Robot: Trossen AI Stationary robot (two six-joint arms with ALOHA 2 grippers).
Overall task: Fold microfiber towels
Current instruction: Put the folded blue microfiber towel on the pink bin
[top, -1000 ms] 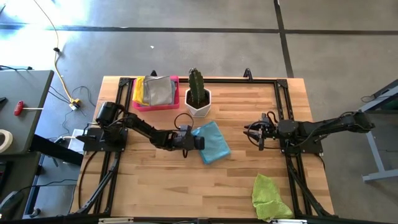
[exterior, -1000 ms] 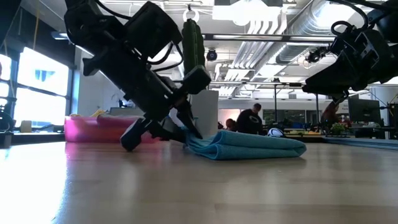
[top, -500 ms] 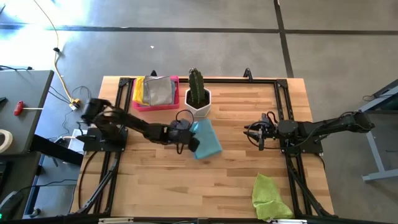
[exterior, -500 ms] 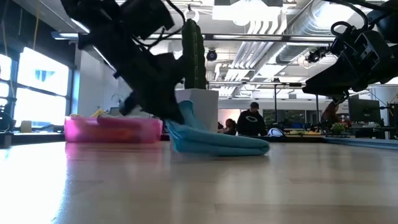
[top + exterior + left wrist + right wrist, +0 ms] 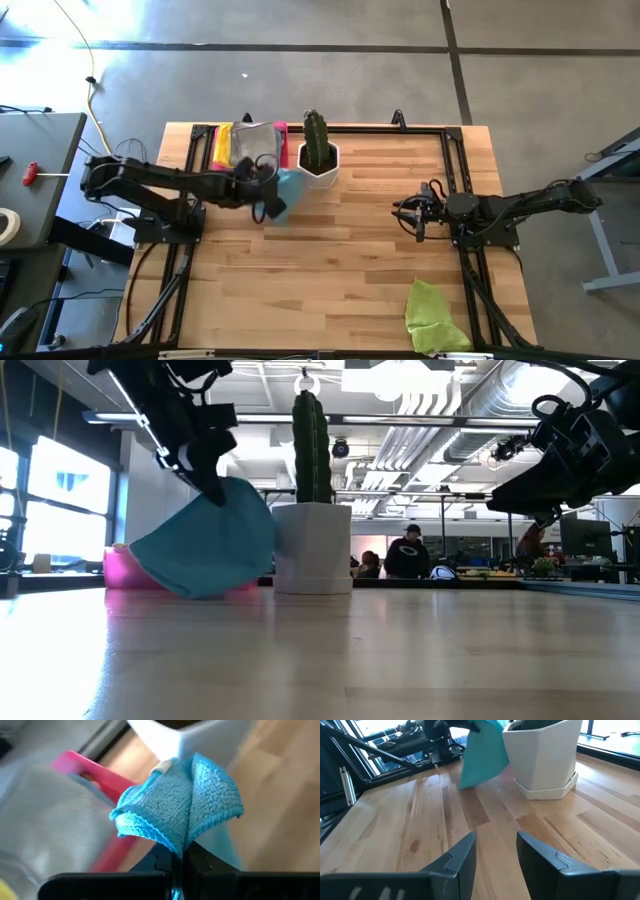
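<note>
Currently the left tool (image 5: pixel 262 192) pinches a folded blue towel (image 5: pixel 283 193) and holds it clear of the surface (image 5: pixel 380 250), between the pink tray (image 5: pixel 222 171) and the white cactus pot (image 5: pixel 319 166). This looks like the put-away step; next comes lowering the towel onto the tray's stack. The right tool (image 5: pixel 407 213) waits at the right, fingers spread. A green towel (image 5: pixel 432 315) lies unfolded at the near edge. The tray's contents are partly hidden.

Light blue towel (image 5: pixel 283 193), lime green towel (image 5: pixel 432 316), pink tray (image 5: pixel 247 169), white pot (image 5: pixel 318 165), green cactus (image 5: pixel 316 138), dark gripper (image 5: pixel 262 200)
</note>
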